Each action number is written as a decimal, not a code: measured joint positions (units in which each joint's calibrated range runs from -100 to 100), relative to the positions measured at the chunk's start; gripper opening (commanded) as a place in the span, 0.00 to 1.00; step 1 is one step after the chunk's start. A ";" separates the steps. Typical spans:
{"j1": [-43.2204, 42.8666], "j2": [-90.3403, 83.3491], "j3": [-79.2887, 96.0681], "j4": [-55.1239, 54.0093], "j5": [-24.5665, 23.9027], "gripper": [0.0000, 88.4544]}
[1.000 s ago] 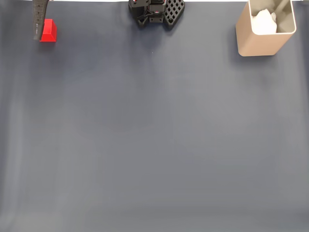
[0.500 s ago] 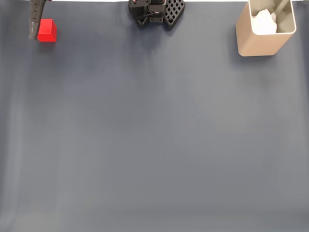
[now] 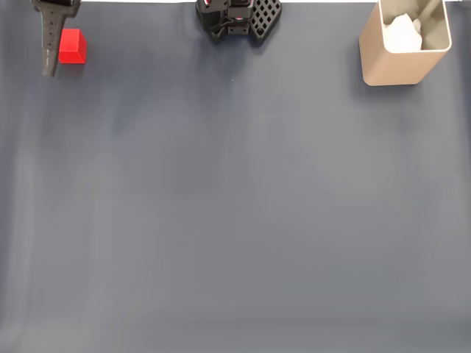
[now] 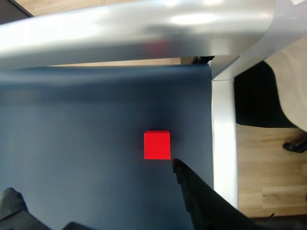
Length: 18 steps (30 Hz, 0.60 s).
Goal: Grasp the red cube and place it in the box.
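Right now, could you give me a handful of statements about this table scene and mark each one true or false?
1. The red cube sits on the dark mat. True.
2. The red cube is inside the box. False: it lies far to the box's left in the fixed view.
3. The tool is clamped on the cube. False: in the wrist view the cube lies ahead of its fingers, ungripped.
4. The box holds something white. True.

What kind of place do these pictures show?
Probably an indoor lab or hobby workbench: a dark blue mat with a metal frame at its edge, wood flooring below, and a black robot base.
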 measured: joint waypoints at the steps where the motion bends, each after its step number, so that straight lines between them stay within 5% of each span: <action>1: -0.15 0.53 0.00 0.00 -0.05 0.73; 18: -1.43 7.58 -3.64 -1.79 -0.63 0.74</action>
